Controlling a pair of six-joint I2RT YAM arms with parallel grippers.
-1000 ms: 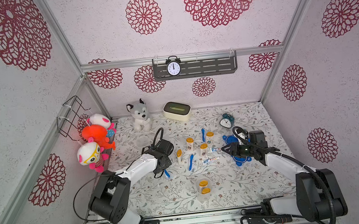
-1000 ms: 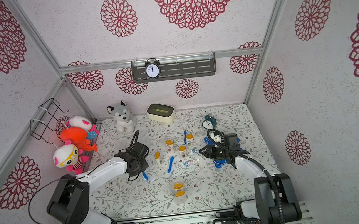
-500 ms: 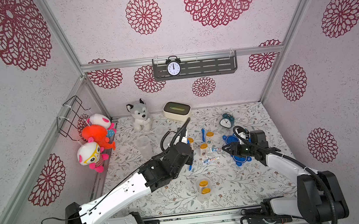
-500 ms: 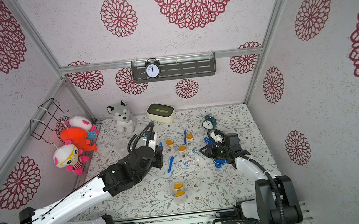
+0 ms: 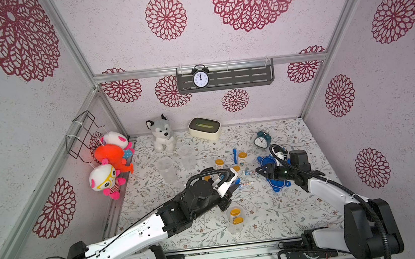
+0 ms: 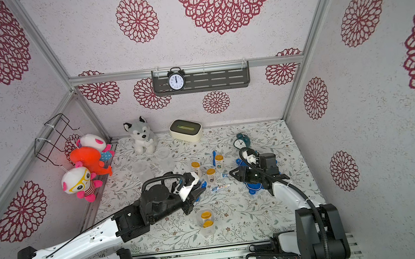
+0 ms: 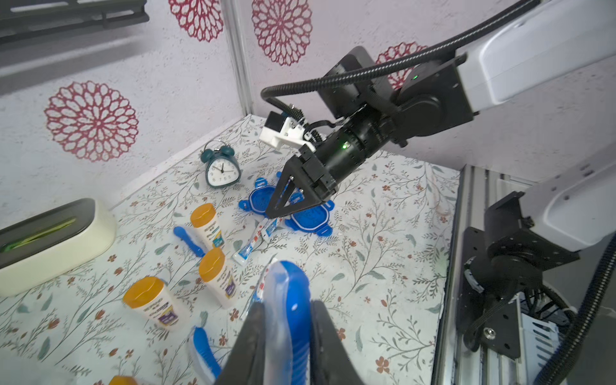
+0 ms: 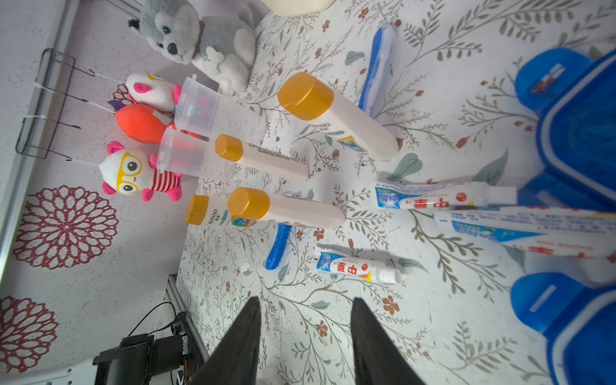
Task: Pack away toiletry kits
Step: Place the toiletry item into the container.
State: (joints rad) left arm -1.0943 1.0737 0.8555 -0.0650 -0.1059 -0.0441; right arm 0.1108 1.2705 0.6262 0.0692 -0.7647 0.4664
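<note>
Left hand (image 7: 288,305) clamps blue toothbrush (image 7: 283,276) (jutting out beyond it); right hand (image 8: 306,301) stands part-open.

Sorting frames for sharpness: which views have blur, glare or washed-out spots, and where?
Left wrist view: the blue toothbrush clamped in the left pincer sits close to the lens and is soft; the bottles beyond are sharper. Right wrist view: the blue lids at the edge are blurred. Both top views: even light, sharp, but the orange plush is oversaturated.

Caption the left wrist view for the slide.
Left gripper holds a blue toothbrush; right gripper, open, poised near blue lids.
</note>
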